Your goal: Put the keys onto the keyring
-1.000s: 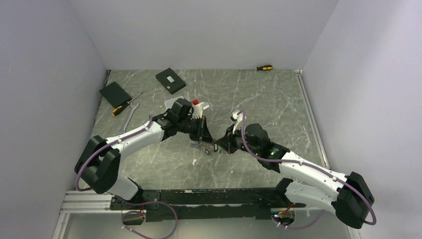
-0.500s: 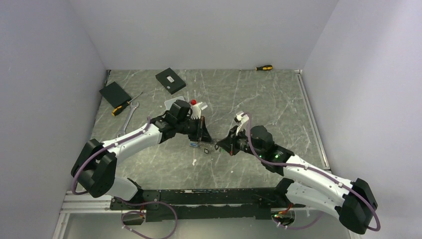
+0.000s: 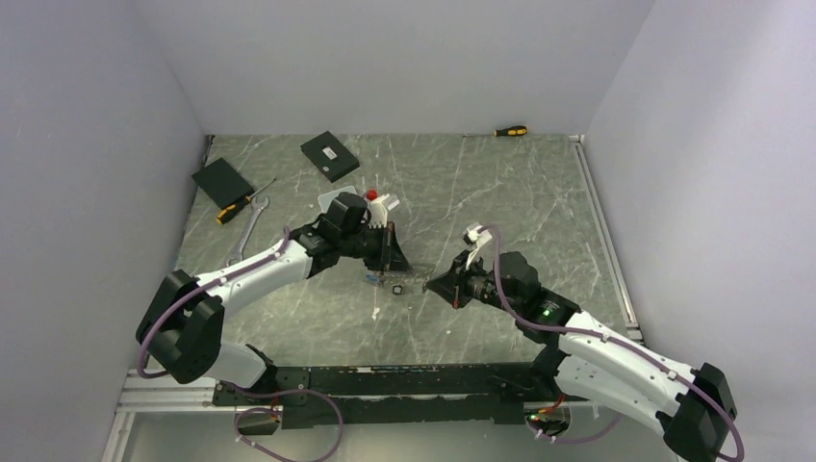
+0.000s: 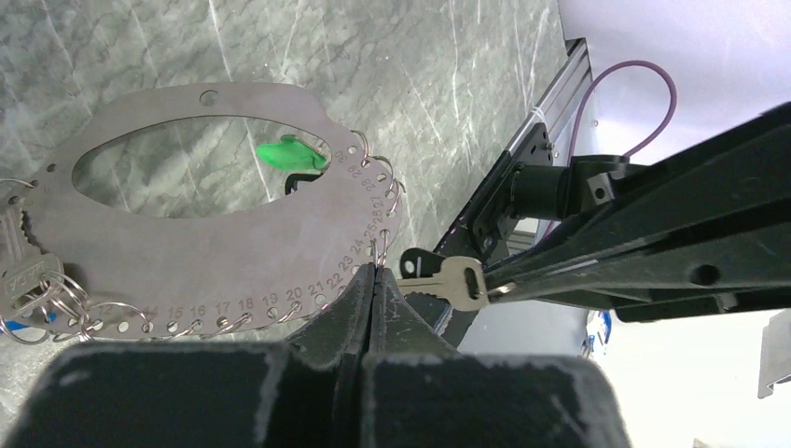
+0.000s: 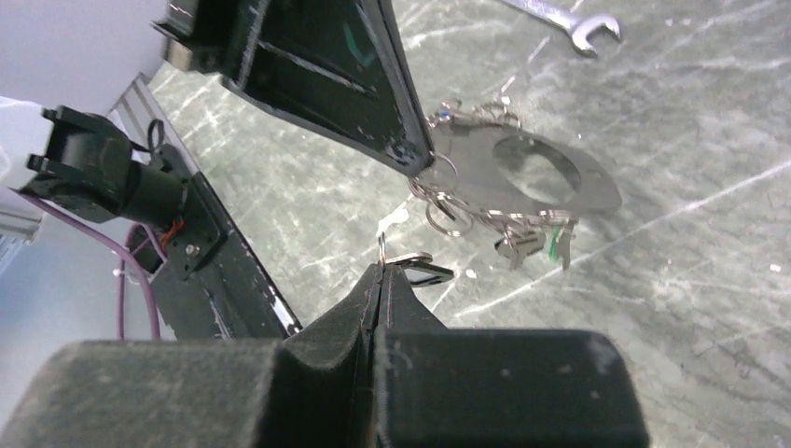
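The keyring point(image 4: 187, 243) is a flat oval steel plate with numbered holes and small wire rings along its edge. It also shows in the right wrist view point(image 5: 592, 187) and, small, in the top view point(image 3: 383, 278). Several silver keys point(image 4: 28, 289) and a green tag point(image 4: 289, 154) hang from it. My left gripper point(image 3: 395, 264) point(image 4: 373, 271) is shut on the plate's rim near holes 24 and 25 and holds it above the table. My right gripper point(image 3: 431, 285) point(image 5: 381, 266) is shut on a small ring carrying a silver key point(image 4: 457, 280) point(image 5: 424, 271), a short gap right of the plate.
A silver wrench point(image 3: 252, 229) point(image 5: 564, 17) lies left of the left arm. Two black boxes point(image 3: 329, 155) point(image 3: 222, 181), a yellow-handled screwdriver point(image 3: 241, 204) and a white object lie behind. Another screwdriver point(image 3: 510, 131) lies at the back wall.
My right arm has drawn back to the right and toward the near edge with its key, widening the gap to the keyring. My left gripper has barely moved.
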Tool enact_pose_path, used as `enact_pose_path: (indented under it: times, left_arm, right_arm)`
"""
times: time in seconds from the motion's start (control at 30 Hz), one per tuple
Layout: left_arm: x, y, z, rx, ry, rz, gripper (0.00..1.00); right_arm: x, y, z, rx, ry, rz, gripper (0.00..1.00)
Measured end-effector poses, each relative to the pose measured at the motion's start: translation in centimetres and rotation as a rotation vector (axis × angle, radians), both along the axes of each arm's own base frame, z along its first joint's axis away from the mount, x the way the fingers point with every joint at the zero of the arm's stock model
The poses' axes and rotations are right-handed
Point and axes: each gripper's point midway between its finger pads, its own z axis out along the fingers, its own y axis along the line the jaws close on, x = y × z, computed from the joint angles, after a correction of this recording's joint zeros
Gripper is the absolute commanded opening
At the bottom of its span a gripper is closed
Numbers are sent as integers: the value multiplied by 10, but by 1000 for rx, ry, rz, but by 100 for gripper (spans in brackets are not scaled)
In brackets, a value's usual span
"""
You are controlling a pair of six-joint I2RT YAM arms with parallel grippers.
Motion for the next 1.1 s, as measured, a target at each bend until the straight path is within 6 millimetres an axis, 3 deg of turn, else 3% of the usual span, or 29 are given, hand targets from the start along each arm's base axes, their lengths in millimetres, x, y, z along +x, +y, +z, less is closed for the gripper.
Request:
enact_pose_path:
  times: [0.13, 0.33, 0.37, 0.4, 0.43, 0.47, 0.53, 0.57, 0.73, 0.9, 1.1]
  left_arm:
    - [0, 0, -3, -4, -20, -7, 0]
    - [-7, 8, -29, 25, -42, -34, 3]
    - [-8, 10, -35, 35, -49, -41, 22]
    - [-7, 10, -42, 48, -53, -45, 34]
    - [-6, 11, -49, 61, -61, -51, 52]
    - [-5, 11, -57, 74, -57, -52, 61]
    - [-5, 13, -75, 105, -43, -53, 95]
    - [-6, 16, -82, 120, -36, -52, 98]
    - [-9, 26, -90, 165, -28, -23, 93]
    - [-2, 36, -72, 227, -111, 15, 85]
    - [-2, 26, -54, 328, -251, 10, 74]
  right_arm:
    - [-3, -5, -20, -26, 40, -18, 0]
    - [-3, -17, -45, -68, 88, -75, 0]
    - [-3, -19, -48, -73, 95, -83, 0]
    - [-4, -21, -53, -79, 104, -92, 0]
    - [-4, -22, -57, -85, 112, -97, 0]
    - [-5, -23, -61, -91, 121, -100, 0]
    - [-5, -24, -66, -102, 133, -107, 0]
    - [-5, -24, -67, -106, 135, -109, 0]
    - [-3, -26, -75, -139, 143, -112, 0]
    - [1, -30, -82, -175, 133, -132, 0]
    - [19, -46, -80, -202, 87, -258, 0]
